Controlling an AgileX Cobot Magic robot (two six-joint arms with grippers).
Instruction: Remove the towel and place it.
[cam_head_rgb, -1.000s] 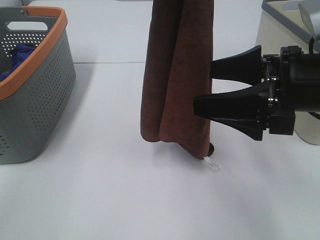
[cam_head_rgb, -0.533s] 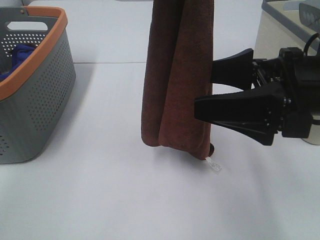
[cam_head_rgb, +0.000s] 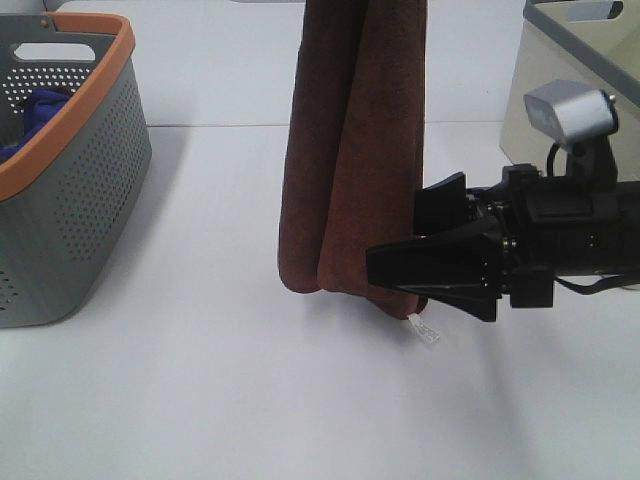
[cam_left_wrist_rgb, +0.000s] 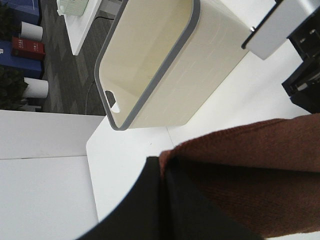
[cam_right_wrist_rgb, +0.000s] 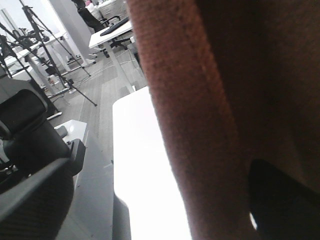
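Note:
The maroon towel hangs folded from above the top of the exterior view, and its lower end hangs above the white table. A small white tag dangles at its lower right corner. My left gripper is shut on the towel's upper edge; it is out of the exterior view. My right gripper is open at the towel's lower right corner, with one finger in front of the cloth and one behind. In the right wrist view the towel fills the right part of the frame beside a dark fingertip.
A grey perforated basket with an orange rim stands at the left and holds a blue cloth. A cream bin with a grey rim stands at the back right; it also shows in the left wrist view.
My right gripper has dropped lower and moved left, from beside the towel's middle to its lower right corner. The towel still hangs in the same place.

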